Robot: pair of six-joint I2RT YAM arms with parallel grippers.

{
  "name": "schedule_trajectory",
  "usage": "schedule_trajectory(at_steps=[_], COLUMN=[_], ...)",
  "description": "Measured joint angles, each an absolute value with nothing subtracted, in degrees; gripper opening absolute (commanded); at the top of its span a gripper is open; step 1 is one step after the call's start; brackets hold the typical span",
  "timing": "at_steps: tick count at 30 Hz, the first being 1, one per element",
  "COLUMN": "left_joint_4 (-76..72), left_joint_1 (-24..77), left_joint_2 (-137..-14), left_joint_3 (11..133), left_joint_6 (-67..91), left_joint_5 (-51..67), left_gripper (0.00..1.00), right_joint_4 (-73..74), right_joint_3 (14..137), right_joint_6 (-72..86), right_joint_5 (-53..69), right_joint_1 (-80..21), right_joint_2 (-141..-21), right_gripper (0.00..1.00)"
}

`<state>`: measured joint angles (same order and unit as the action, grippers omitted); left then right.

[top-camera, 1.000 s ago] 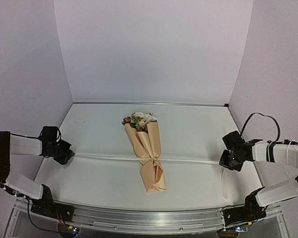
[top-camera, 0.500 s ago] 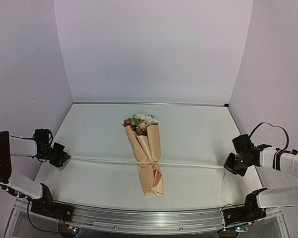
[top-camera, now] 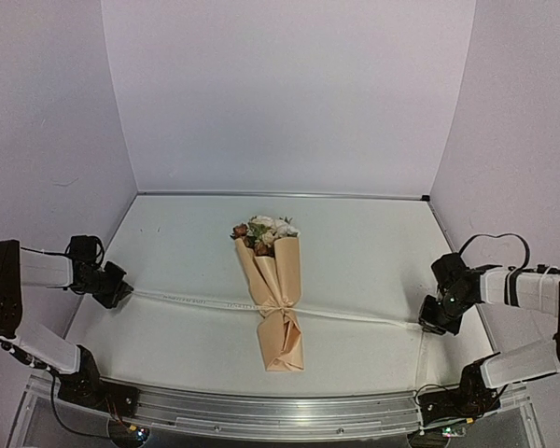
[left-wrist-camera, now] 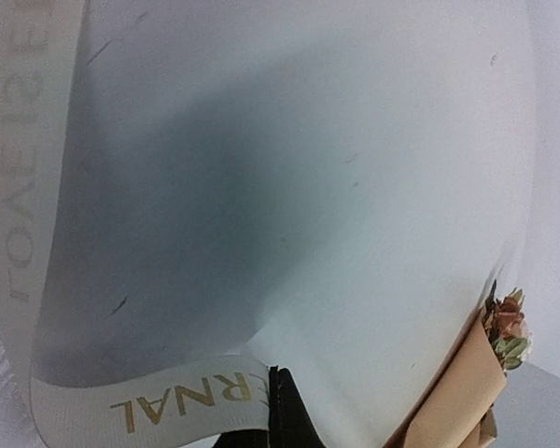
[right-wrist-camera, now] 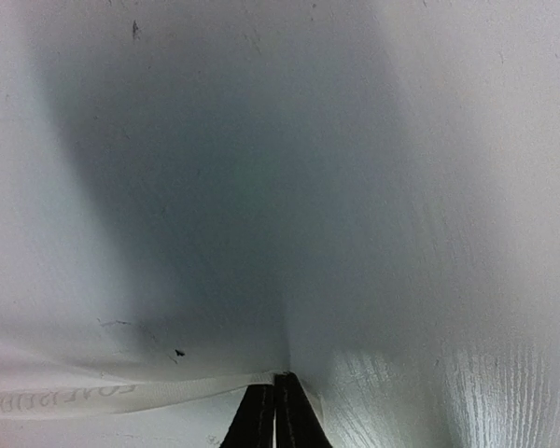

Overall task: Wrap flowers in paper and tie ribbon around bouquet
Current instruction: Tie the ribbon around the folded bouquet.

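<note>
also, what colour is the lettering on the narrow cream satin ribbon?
Gold-tan capitals on the narrow cream satin ribbon; clearest in the left wrist view.

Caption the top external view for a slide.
Left tool and right tool each grip the ribbon tied around the bouquet.

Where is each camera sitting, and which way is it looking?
Top camera: above, behind the arms, looking down at the table, bouquet and ribbon; both arms show, left gripper and right gripper.
Left wrist camera: low over the table, facing the bouquet; a dark finger shows beside the ribbon.
Right wrist camera: facing the table; its shut fingers pinch the ribbon.
Shared: all three see the ribbon.
</note>
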<state>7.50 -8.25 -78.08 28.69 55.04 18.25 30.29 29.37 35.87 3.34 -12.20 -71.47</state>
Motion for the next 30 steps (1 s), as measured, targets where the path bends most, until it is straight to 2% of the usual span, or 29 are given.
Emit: schedule_trajectory(at_steps=[2, 4, 6, 8, 12, 14, 22, 30], left_joint_4=[7.6, 7.7, 8.6, 10.3, 13.9, 15.6, 21.2, 19.3], left_joint_1=[-7.4, -7.1, -7.0, -6.9, -5.7, -4.2, 8.3, 22.4], left_joint_2=[-77.8, -77.2, -76.0, -74.1, -70.3, -68.6, -65.9, -69.1], left_joint_3=[29.7, 30.5, 31.1, 31.8, 34.0, 35.8, 43.9, 47.5], left_joint_6=[53.8, 52.7, 51.7, 50.4, 47.5, 45.9, 38.4, 27.4], left_joint_5=[16.1, 14.3, 12.8, 11.7, 9.5, 7.9, -1.5, -2.1], left_gripper=[0.28, 0.49, 0.63, 0.72, 0.8, 0.9, 0.93, 0.84], right_joint_4=[31.6, 33.2, 35.0, 36.8, 38.7, 38.9, 34.6, 19.3], right_joint_3=[29.9, 30.5, 31.4, 32.6, 35.2, 36.4, 39.3, 39.6], right_joint_6=[34.7, 33.5, 31.9, 30.6, 27.4, 24.9, 13.6, 0.3], right_joint_5=[2.6, 2.1, 1.7, 1.3, 0.7, 0.6, 4.5, 10.1], right_joint_1=[-12.7, -13.3, -13.8, -14.5, -17.5, -19.5, -27.4, -36.4], right_joint_2=[-71.5, -71.4, -71.3, -70.9, -69.7, -69.0, -68.7, -74.6], right_gripper=[0.4, 0.52, 0.61, 0.69, 0.8, 0.86, 0.93, 0.95])
